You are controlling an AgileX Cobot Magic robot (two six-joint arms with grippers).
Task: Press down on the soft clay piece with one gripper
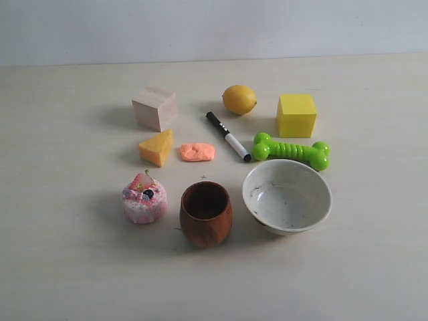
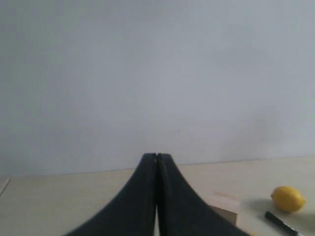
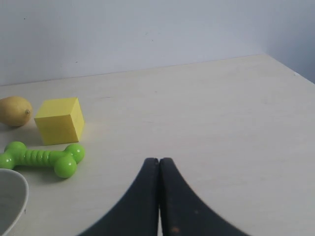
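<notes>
The soft clay piece (image 1: 197,152) is a small flat salmon-orange lump lying in the middle of the table, between the orange wedge (image 1: 156,147) and the black-and-white marker (image 1: 228,136). Neither arm shows in the exterior view. In the left wrist view my left gripper (image 2: 156,157) is shut, its black fingers pressed together with nothing between them, above the table. My right gripper (image 3: 158,161) is likewise shut and empty in the right wrist view, off to the side of the green bone toy (image 3: 42,159). The clay appears in neither wrist view.
Around the clay stand a wooden cube (image 1: 154,108), a lemon (image 1: 239,99), a yellow cube (image 1: 296,114), a green bone toy (image 1: 291,150), a white bowl (image 1: 287,196), a brown wooden cup (image 1: 206,213) and a pink speckled cake toy (image 1: 144,198).
</notes>
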